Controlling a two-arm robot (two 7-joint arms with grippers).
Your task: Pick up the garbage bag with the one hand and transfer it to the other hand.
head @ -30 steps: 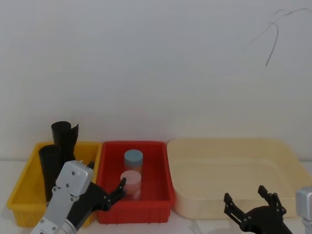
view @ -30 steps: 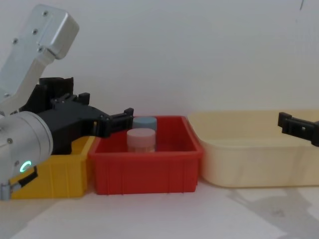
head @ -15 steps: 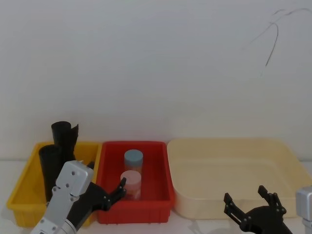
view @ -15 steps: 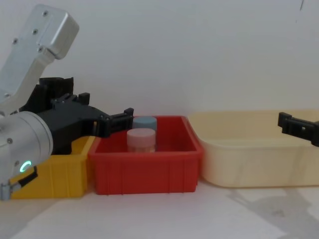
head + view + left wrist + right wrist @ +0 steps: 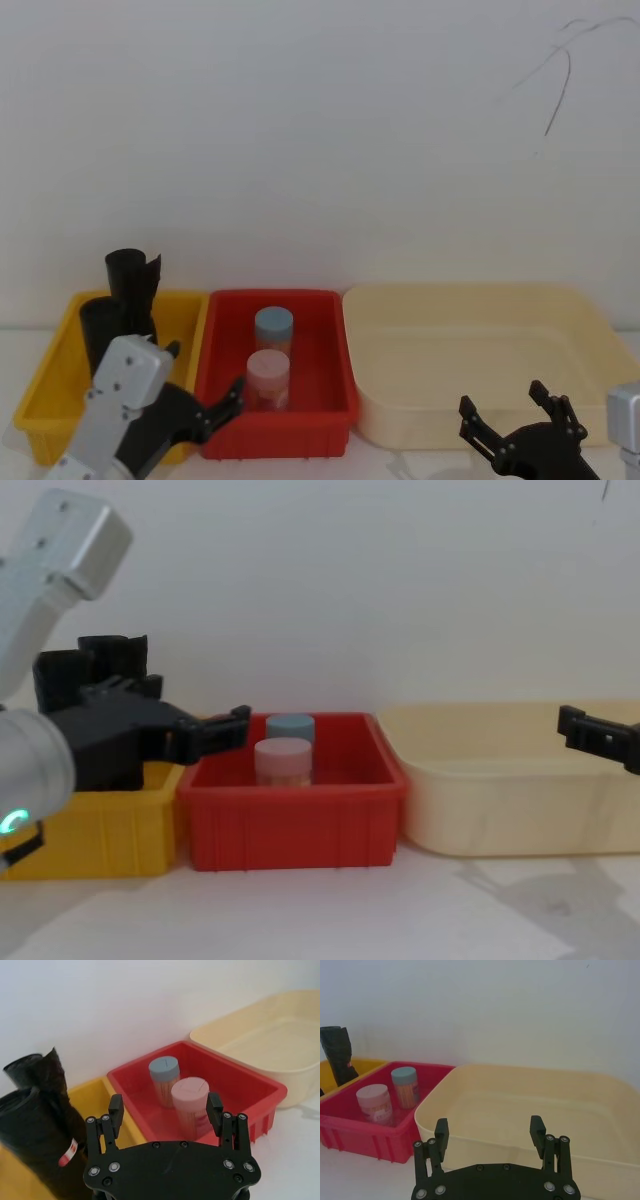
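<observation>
Now that it has drawn back from over the red bin (image 5: 300, 435), the left gripper (image 5: 204, 368) hangs wide open and empty. The bag (image 5: 100, 325) stands upright just beside its left finger. The right gripper (image 5: 505, 400) is unchanged, spread and empty.

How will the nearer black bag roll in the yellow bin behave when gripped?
The garbage bag looks soft: its film is wrinkled, so it will probably squash and may slip in the open left gripper. It stands upright in the yellow bin beside another roll, so a nudge could tip it. Rolled thin plastic, likely light for its size.
</observation>
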